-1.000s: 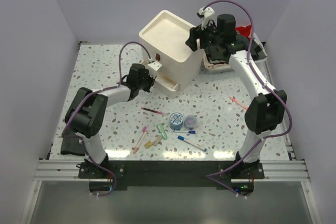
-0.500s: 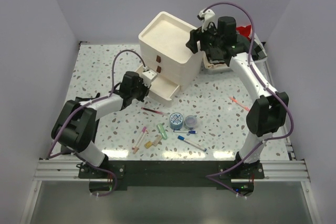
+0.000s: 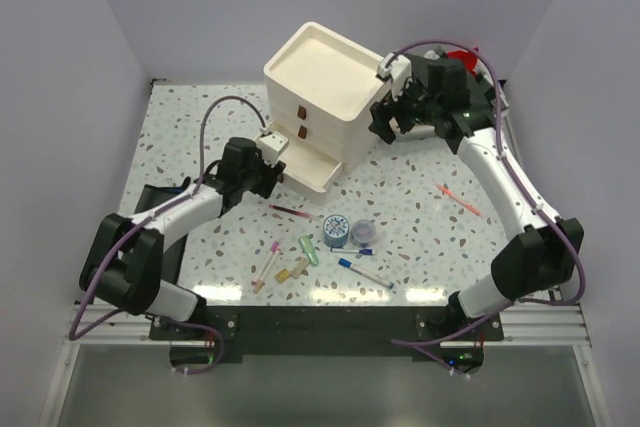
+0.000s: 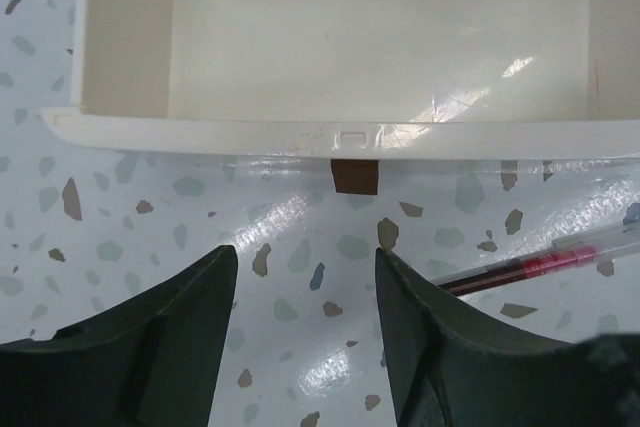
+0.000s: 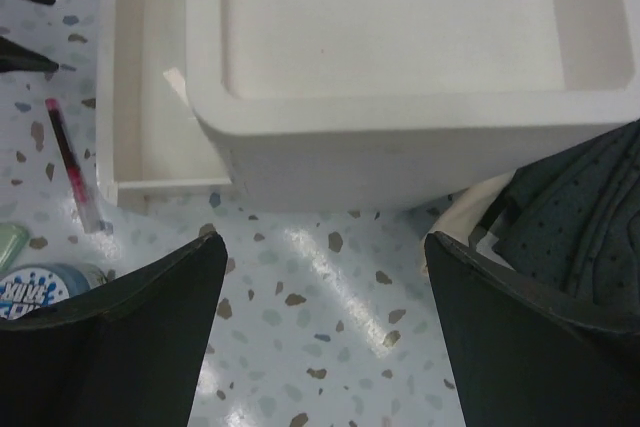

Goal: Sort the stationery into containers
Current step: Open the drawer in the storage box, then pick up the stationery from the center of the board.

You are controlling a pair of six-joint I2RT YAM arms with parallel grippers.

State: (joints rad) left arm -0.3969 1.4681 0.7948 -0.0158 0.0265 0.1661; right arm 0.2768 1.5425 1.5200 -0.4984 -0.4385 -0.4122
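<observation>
Left gripper (image 4: 305, 272) newly parted, off the drawer handle (image 4: 355, 176) visible only wrist-side; right gripper (image 5: 322, 247) spread.

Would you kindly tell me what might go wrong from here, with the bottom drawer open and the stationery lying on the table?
1. The maroon pen lies right beside the open left gripper, near the bottom drawer's front; a careless move might roll it away.
2. The open right gripper hangs close to the cabinet and could nudge it.
3. The white pen lies flat, so a pinch may slip.
</observation>
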